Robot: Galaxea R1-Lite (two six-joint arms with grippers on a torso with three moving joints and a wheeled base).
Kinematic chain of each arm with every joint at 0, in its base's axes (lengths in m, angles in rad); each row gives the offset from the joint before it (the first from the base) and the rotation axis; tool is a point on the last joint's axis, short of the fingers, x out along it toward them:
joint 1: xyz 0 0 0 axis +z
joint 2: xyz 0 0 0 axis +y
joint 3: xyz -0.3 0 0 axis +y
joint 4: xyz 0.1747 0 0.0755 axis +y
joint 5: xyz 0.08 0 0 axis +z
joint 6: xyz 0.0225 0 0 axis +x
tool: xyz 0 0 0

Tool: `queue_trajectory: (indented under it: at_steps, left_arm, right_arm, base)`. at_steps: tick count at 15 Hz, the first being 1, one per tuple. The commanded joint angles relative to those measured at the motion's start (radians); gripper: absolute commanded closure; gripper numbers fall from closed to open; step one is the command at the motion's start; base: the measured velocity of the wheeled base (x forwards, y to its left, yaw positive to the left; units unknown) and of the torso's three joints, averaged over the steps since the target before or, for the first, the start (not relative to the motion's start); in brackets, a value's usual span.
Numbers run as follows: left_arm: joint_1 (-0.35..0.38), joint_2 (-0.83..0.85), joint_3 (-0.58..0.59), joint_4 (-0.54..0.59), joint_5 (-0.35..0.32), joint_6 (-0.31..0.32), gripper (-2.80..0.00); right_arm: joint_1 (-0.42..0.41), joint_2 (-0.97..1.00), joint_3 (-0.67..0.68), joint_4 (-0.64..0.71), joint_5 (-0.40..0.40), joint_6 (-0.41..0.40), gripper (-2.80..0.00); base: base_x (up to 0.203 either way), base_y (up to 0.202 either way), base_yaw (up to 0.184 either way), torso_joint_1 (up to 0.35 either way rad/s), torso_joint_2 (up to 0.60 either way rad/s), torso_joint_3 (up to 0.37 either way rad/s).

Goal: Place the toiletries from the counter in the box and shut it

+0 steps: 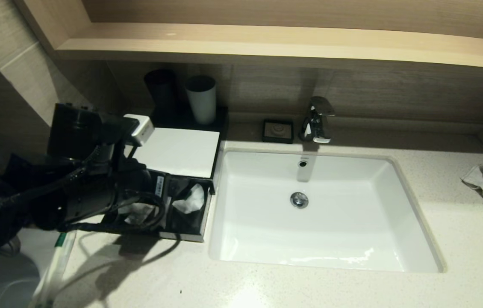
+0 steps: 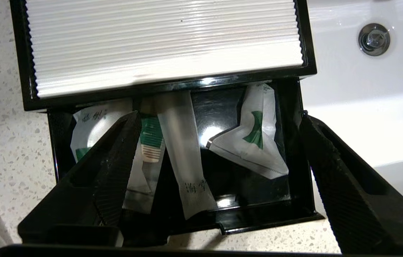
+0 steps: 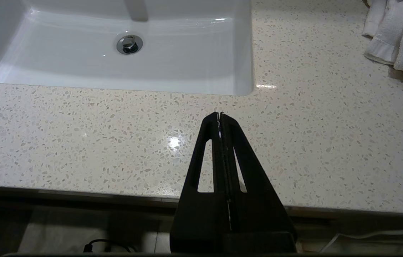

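Left pincer (image 2: 215,171) hangs over the glossy black box (image 2: 296,150), fingers spread wide apart, gripping nothing. Inside lie crinkly white sachets (image 2: 255,135) with green print; the ribbed white lid (image 2: 166,43) stands half slid back. The box sits on the speckled stone desk (image 1: 267,282) just left of the smooth white sink (image 1: 322,214). Right pincer (image 3: 220,116), fingers pressed together, hovers near the desk's front edge, a rumpled towel (image 3: 401,32) beyond

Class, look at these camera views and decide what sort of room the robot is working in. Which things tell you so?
Probably a hotel bathroom: a white sink with a chrome faucet set in a speckled counter, and a black amenity box holding packaged toiletries.
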Motion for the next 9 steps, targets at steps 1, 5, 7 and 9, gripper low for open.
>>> queue_trajectory:
  at_steps: [1, 5, 7, 9]
  left_arm:
    - [0.0, -0.045, 0.032, -0.004, 0.001, -0.001, -2.8]
    - [0.009, -0.113, 0.071, -0.007, -0.001, -0.002, -2.8]
    - [0.01, -0.127, 0.086, -0.007, -0.001, -0.007, -2.8]
    - [0.011, -0.144, 0.111, -0.007, 0.0, -0.01, 0.0]
  right_arm:
    - [0.0, 0.0, 0.0, 0.0, 0.001, 0.0, 0.0]
    - [0.0, 0.0, 0.0, 0.0, 0.001, 0.0, 0.0]
    - [0.0, 0.0, 0.0, 0.0, 0.001, 0.0, 0.0]
    - [0.0, 0.0, 0.0, 0.0, 0.001, 0.0, 0.0]
  base:
    - [0.0, 0.0, 0.0, 0.0, 0.0, 0.0]
    - [0.0, 0.0, 0.0, 0.0, 0.0, 0.0]
    - [0.0, 0.0, 0.0, 0.0, 0.0, 0.0]
    - [0.0, 0.0, 0.0, 0.0, 0.0, 0.0]
